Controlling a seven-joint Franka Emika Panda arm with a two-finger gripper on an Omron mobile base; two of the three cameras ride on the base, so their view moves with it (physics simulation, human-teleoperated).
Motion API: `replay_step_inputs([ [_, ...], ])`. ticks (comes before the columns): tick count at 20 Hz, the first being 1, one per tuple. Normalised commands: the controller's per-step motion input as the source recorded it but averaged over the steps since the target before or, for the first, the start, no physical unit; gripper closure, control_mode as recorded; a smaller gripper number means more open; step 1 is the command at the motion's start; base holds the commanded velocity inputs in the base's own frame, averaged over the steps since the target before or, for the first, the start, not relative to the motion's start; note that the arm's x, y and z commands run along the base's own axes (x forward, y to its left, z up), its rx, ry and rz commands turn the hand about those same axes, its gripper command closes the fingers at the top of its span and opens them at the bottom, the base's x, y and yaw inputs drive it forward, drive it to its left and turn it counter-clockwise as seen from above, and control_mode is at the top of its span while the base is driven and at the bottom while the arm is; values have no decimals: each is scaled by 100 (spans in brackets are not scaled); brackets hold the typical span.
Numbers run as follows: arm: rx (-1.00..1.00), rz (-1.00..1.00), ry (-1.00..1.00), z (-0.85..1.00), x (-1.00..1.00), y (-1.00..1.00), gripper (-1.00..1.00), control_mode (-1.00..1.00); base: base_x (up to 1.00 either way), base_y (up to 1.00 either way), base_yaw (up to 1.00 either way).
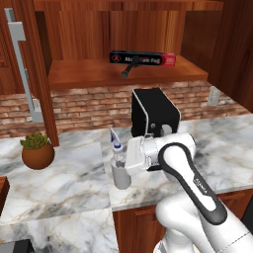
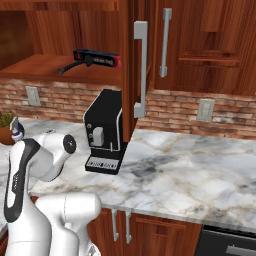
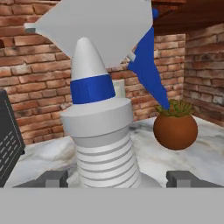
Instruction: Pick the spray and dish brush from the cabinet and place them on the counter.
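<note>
Currently, one step looks done, one is open.
Spray: one spray [image 1: 118, 170] stands upright on the counter [image 1: 69, 183], near its front edge, left of the coffee machine [image 1: 154, 113].
Gripper: gripper [image 3: 116, 178] fingers [image 3: 51, 178] stand wide, one on each side of the bottle's ribbed body, with a gap on both sides; nothing is held, I judge.
Dish brush: one dish brush [image 1: 127, 68] lies on the cabinet [image 1: 123, 74] shelf, tilted, its upper end against the long black-and-red box [image 1: 143, 59].
Risk 1: pulling the hand away sideways could catch the trigger head and tip the bottle, which stands close to the edge.
Risk 2: reaching for the brush could nudge the box, or roll the slim handle from the pads.
Count: sprays one; brushes one; boxes one; coffee machines one; potted plants [image 1: 36, 150] one.
</note>
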Motion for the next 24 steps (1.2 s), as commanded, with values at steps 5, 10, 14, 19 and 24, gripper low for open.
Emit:
replay_step_inputs([
  [5, 15, -9, -20, -76, -27, -5, 100, -100, 0, 0, 0],
  [10, 24, -14, -14, -96, -8, 0, 100, -100, 0, 0, 0],
  [14, 23, -17, -15, -95, -22, 0, 100, -100, 0, 0, 0],
  [19, 15, -30, -18, -84, -68, 0, 100, -100, 0, 0, 0],
  [24, 15, -34, -19, -94, -98, 0, 100, -100, 0, 0, 0],
])
